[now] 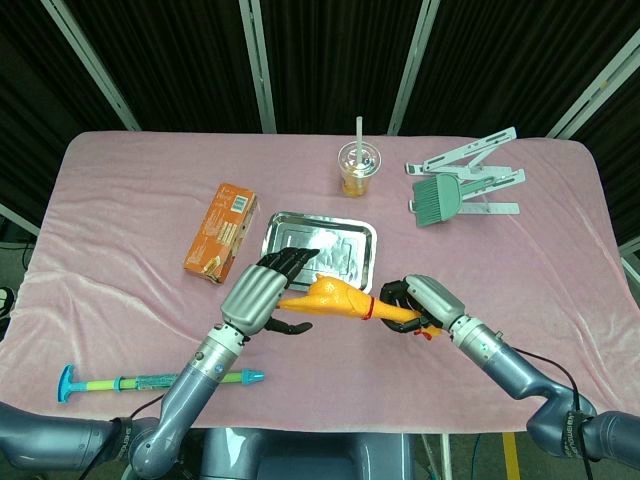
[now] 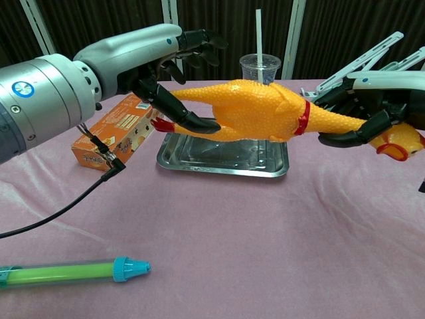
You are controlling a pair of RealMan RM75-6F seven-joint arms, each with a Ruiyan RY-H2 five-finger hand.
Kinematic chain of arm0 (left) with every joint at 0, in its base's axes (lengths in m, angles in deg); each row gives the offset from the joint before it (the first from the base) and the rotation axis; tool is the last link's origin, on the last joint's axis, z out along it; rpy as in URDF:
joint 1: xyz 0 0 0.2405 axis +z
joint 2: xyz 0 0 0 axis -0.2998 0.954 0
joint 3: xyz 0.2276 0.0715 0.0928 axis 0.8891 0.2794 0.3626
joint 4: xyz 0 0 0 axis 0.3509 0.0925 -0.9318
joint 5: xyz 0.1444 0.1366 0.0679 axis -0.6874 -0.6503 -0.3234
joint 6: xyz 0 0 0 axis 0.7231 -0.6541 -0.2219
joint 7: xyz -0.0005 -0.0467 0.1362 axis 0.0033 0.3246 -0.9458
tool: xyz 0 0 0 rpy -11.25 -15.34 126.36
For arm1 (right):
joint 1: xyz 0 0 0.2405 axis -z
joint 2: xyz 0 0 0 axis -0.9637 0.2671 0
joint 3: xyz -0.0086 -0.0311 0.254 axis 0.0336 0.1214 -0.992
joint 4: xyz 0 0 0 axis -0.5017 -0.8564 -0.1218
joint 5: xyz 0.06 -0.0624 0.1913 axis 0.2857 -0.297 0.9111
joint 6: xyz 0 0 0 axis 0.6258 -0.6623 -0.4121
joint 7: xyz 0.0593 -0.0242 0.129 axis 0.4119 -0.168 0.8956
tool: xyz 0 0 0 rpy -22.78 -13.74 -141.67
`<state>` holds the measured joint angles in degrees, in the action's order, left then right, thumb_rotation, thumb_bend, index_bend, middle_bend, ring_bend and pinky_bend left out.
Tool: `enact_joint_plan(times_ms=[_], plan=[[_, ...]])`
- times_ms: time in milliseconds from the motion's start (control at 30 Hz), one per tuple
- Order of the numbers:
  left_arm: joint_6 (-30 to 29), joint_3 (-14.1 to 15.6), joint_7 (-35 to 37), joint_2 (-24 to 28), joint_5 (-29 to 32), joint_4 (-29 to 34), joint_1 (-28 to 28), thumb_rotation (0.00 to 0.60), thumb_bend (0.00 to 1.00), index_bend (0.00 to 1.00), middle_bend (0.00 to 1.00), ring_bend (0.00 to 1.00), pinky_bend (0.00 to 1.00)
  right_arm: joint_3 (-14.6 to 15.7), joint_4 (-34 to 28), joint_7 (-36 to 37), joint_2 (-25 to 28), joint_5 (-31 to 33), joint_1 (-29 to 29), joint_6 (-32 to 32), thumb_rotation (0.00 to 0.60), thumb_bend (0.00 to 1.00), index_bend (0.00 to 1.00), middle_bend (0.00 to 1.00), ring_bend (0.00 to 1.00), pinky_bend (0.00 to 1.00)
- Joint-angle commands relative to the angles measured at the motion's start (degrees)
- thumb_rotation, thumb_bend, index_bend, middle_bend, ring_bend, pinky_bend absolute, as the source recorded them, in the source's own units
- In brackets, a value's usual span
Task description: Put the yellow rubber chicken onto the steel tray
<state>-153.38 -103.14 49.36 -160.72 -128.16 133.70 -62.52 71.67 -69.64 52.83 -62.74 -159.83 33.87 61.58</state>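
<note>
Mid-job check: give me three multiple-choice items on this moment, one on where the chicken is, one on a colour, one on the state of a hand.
1. Where is the yellow rubber chicken?
A. Lying flat in the steel tray
B. Held in the air at the near edge of the steel tray
C. On the cloth beside the orange box

2. What colour is the band round the chicken's neck?
A. Red
B. Blue
C. Green

3. What is the right hand doing?
A. Resting open on the table
B. Holding the cup
C. Gripping the chicken's neck

Answers: 1 B, the chest view shows it clear above the tray's near rim. 2 A, the band is red. 3 C, its fingers wrap the neck.
</note>
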Motion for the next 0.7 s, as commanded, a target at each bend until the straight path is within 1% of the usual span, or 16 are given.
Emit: enact_joint_plan(times_ms=[33,133,233,367,467,633,700], plan=[[-0.7,0.5,0.8,1.4,-1.2,1.1,0.9,0.6,0.02,0.07,0.11,0.1,0.21,-0.1,0.5,0.5,-0.2,0.4,0.0,-0.3,0.6,0.44,0.93,0.76,0.79,0.9],[-1.7,1.3,2.1,3.2,-3.0,2.6,2.2,0.6,0.02,0.07,0.12,0.1,0.21,-0.3,1.7,0.9,-0.6,1.2,-0.2,-0.9,0.6,0.44,0.93,0.76,0.79,0.9],[-3.0,2.6,5.2,5.6,-5.9,4.6,4.3,0.6,0.02,0.08,0.12,0.1,0.21,-0.7,3.5,1.3,-1.7,2.3,-0.7,-1.9,0.6,0.44,0.93,0.76,0.79,0.9],[-5.6,5.5,8.1,9.4,-11.4,6.2,7.6,0.6,0.02,0.09,0.13,0.1,0.21,-1.4,6.4,1.5,-3.4,3.5,-1.7,-3.6,0.6,0.44,0.93,0.76,0.79,0.9],[-8.6,8.1,10.3,12.1,-16.2,6.9,10.6,0.6,0.02,0.1,0.13,0.1,0.21,-2.2,9.0,1.6,-5.2,4.6,-3.0,-5.6,0.6,0.44,0.93,0.76,0.79,0.9],[-12.2,11.9,14.7,15.8,-22.1,6.0,14.8,0.6,0.02,0.1,0.13,0.1,0.21,-3.6,13.8,1.9,-9.1,6.0,-5.4,-8.6,0.6,0.44,0.93,0.76,0.79,0.9],[-13.6,13.0,16.0,17.2,-23.8,5.8,16.3,0.6,0.02,0.1,0.13,0.1,0.21,-4.1,15.6,1.9,-10.7,6.4,-6.3,-9.7,0.6,0.44,0.93,0.76,0.79,0.9]])
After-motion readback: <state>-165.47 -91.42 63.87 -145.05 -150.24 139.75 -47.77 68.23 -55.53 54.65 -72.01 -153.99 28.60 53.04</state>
